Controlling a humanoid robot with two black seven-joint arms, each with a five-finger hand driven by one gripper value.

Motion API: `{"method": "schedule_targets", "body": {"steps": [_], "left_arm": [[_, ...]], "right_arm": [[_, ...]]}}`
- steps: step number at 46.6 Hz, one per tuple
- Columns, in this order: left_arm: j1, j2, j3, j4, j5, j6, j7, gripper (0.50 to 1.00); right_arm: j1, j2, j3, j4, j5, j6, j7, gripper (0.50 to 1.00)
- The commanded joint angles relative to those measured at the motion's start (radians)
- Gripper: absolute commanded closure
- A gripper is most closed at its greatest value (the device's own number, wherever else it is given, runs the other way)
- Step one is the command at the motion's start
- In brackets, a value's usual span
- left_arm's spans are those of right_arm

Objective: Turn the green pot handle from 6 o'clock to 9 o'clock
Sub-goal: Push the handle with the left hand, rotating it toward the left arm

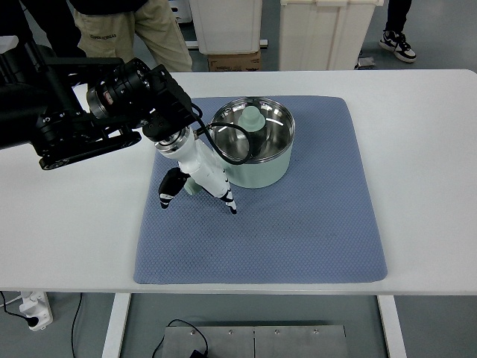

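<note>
Left hand (195, 183) lowered — fingers spread apart

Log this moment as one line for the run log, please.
left robot hand beside green pot, on its left, grasp unclear | pot on blue mat, lid on | right arm out of view

small dark print on the khaki trousers (134, 33) of a person at the upper left of the frame, too small to be read, no other text, label, brand, number or sign was legible anywhere in the picture
</note>
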Motion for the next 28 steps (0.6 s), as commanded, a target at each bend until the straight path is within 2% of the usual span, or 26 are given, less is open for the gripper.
{"method": "schedule_targets", "body": {"steps": [1,28], "left_arm": [[-0.001,0.008,0.004,-0.006,0.0,0.0,-0.006,0.5],[-0.08,0.019,0.114,-0.012,0.004,0.0,-0.006,0.5]], "right_arm": [[0.001,0.0,0.0,0.0,0.0,0.0,0.0,0.5],[-0.001,0.0,0.0,0.0,0.0,0.0,0.0,0.5]]}}
